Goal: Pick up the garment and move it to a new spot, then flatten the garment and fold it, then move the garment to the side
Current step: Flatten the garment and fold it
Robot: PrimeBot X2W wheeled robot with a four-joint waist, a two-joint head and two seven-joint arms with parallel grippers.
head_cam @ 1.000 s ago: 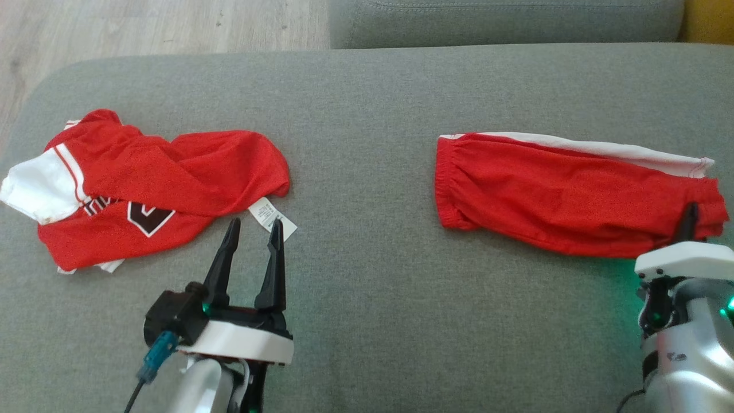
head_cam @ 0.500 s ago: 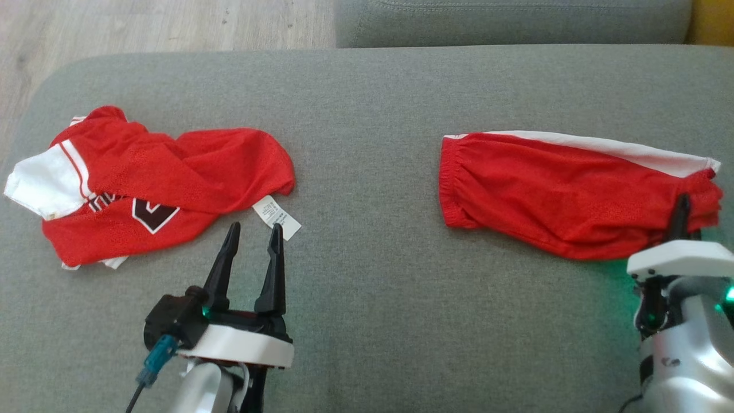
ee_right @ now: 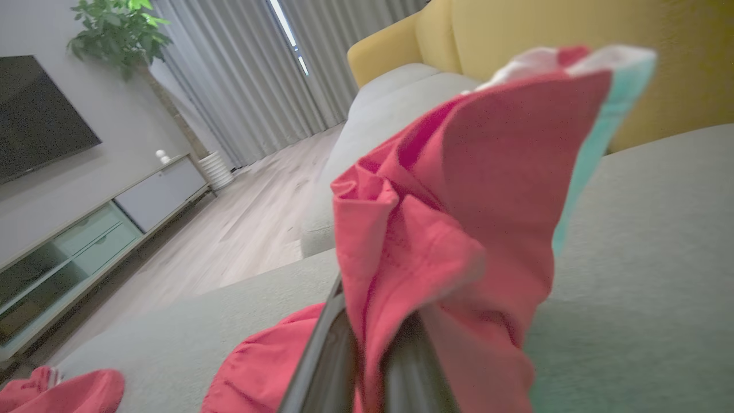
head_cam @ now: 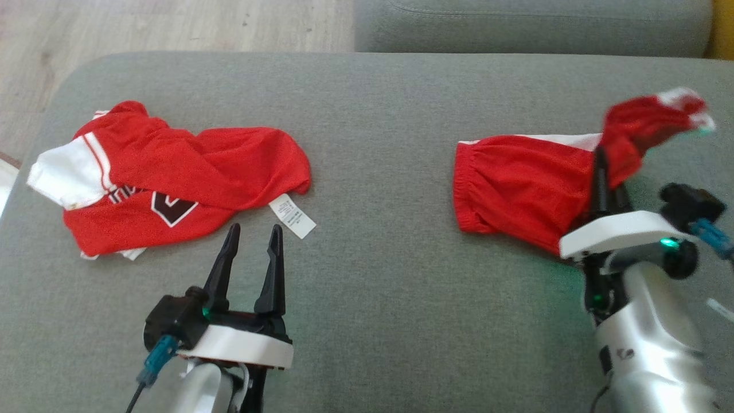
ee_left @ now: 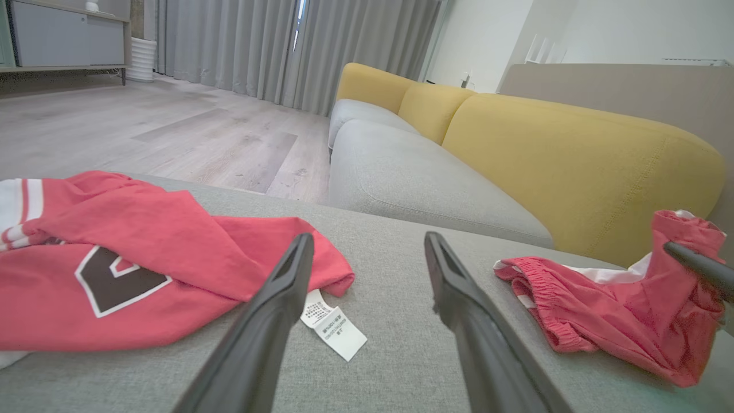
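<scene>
Here right jaws pinch red shorts [head_cam: 516, 183] at one end, left jaws wide

head camera above grey cushion [head_cam: 367, 143]; wrist cameras low across it

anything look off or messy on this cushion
The red jersey on the left lies crumpled, its white tag sticking out. The red shorts on the right are lopsided: the right gripper is shut on one end, holding it up off the grey cushion.

Grey cushion [head_cam: 373, 115], yellow sofa [ee_left: 573, 160], wooden floor [ee_left: 172, 126], grey curtains [ee_left: 241, 46]
</scene>
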